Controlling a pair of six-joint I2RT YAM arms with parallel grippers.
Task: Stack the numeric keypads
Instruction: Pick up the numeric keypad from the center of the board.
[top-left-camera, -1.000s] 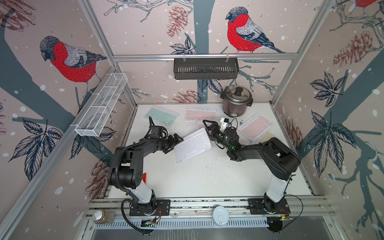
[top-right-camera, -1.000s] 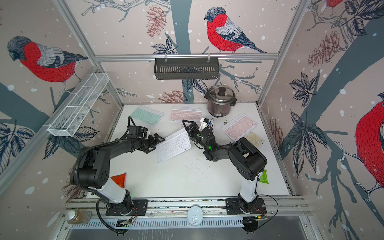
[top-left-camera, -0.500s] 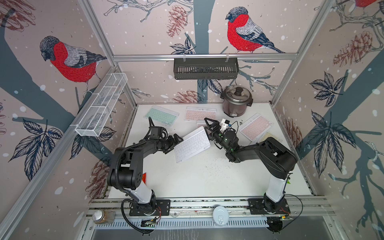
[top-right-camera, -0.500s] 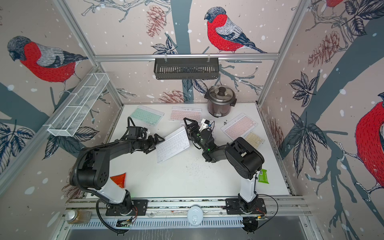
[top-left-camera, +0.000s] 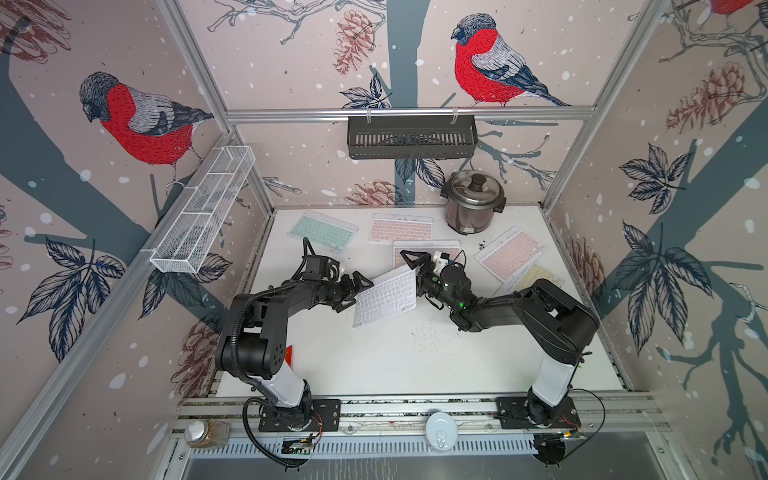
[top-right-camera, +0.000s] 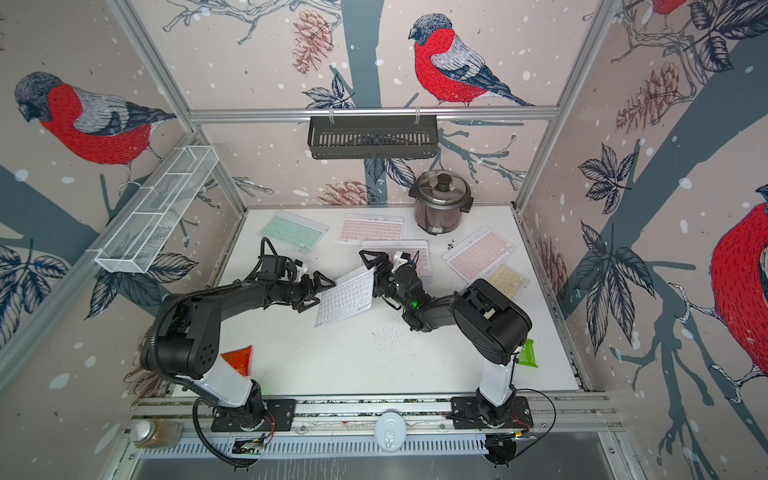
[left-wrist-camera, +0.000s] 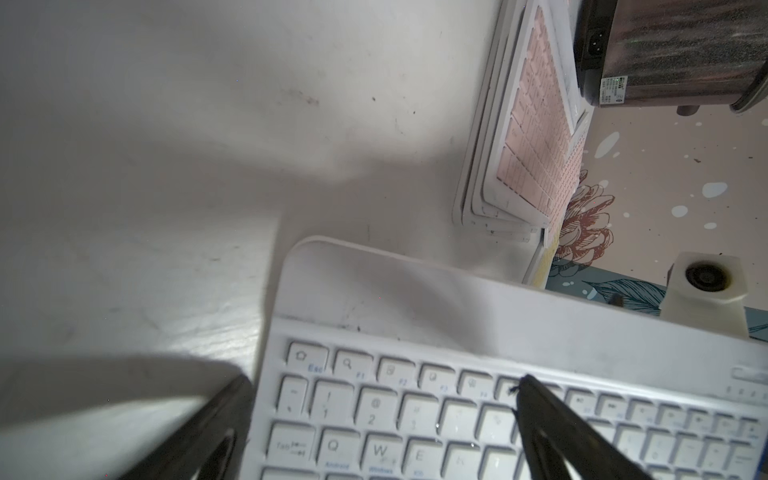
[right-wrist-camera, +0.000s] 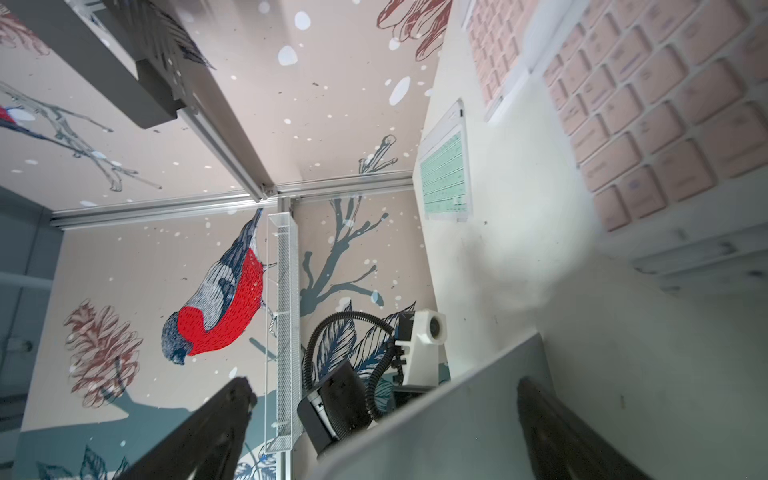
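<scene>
Bird-papered walls (top-left-camera: 291, 62); white keypad (top-left-camera: 385, 296) tilts between left end effector (top-left-camera: 355, 294) and right end effector (top-left-camera: 419, 278), both spread wide.

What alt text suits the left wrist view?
A flat white keypad with white keys fills the foreground, its corner between the left gripper's open black fingers. Beyond it are a stack of pink-keyed keypads and a dark metal pot.
</scene>
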